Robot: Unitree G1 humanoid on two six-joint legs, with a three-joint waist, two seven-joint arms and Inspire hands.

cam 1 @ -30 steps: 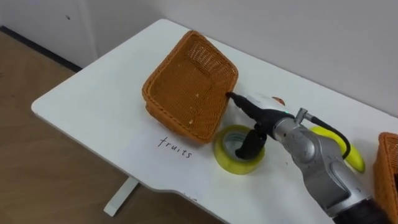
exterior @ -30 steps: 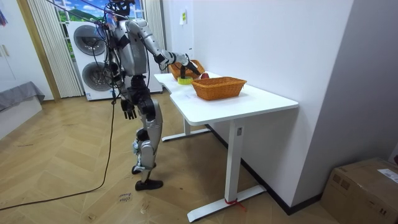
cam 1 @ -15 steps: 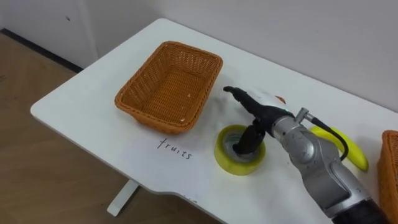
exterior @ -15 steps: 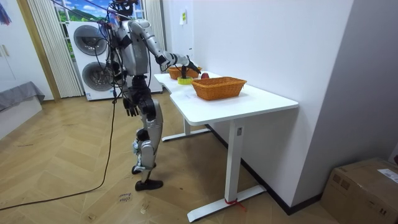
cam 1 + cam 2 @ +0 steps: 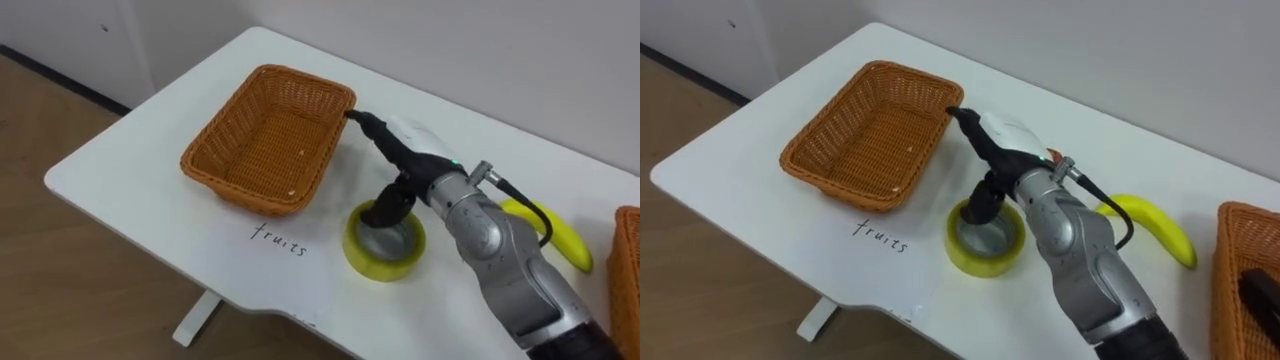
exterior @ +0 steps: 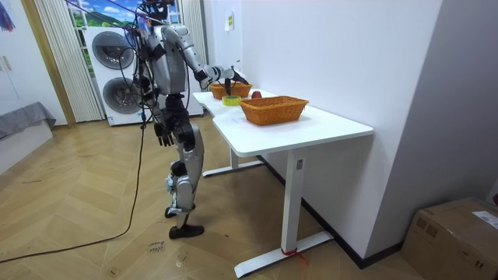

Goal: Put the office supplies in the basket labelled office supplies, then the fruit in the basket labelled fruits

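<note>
An empty wicker basket (image 5: pixel 268 135) lies flat on the white table (image 5: pixel 130 165), above a handwritten label (image 5: pixel 280 238). My right hand (image 5: pixel 425 172) hovers just right of it. Its straight fingers (image 5: pixel 368 128) reach to the basket's far right corner, and its thumb (image 5: pixel 386 207) points down onto the rim of a yellow tape roll (image 5: pixel 384 250). The hand is open and holds nothing. A banana (image 5: pixel 550 240) lies behind my forearm. In the room view my left hand (image 6: pixel 163 137) hangs by my side with relaxed fingers.
A second wicker basket (image 5: pixel 1240 255) stands at the table's right end with a dark object (image 5: pixel 1262 292) inside. The table's front edge runs close below the tape roll, and a wall stands behind the table. In the room view I stand at the table's far end.
The left basket, tipped up on its edge a second ago, has dropped flat and sits further left. My right hand's fingers have swung up to its corner; the thumb stays at the tape roll.
</note>
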